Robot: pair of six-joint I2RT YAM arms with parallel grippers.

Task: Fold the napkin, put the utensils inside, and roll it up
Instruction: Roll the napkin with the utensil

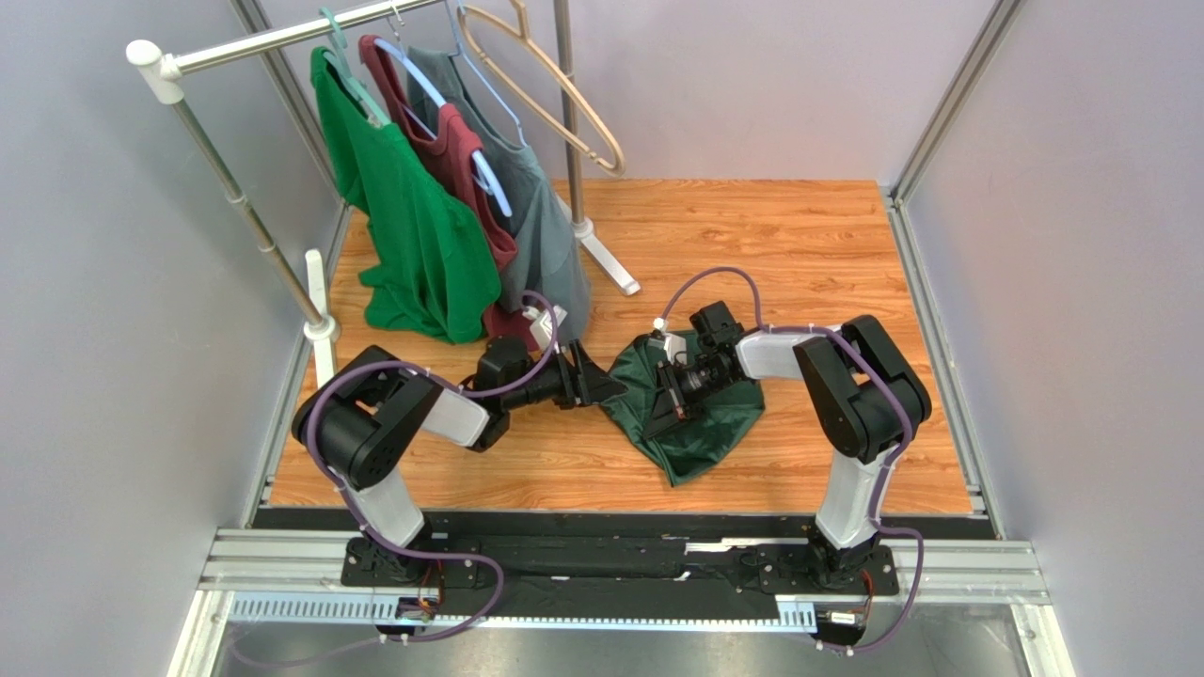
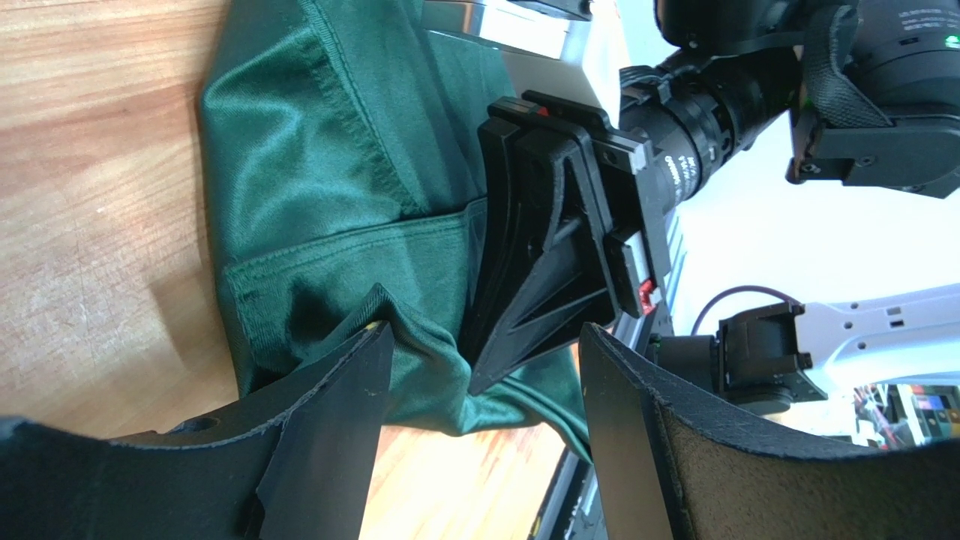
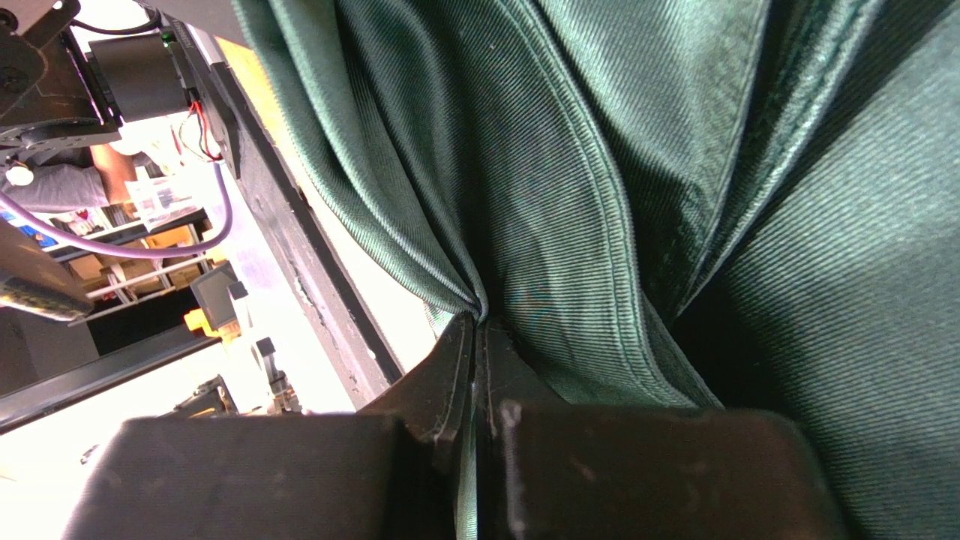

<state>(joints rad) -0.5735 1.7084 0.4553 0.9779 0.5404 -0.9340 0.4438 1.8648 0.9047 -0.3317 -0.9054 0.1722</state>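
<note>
Bottom of the top view: my bases sit on a metal rail (image 1: 622,564); my left claw (image 1: 601,384) gapes open at the napkin's left edge; my right claw (image 1: 674,401) is pinched tight on a fold of the napkin (image 1: 707,426), bunched at centre on the wooden table (image 1: 792,240); beyond, upper left, a clothes rack (image 1: 255,50) carries hanging shirts (image 1: 410,212); grey walls (image 1: 763,85) enclose everything.
</note>
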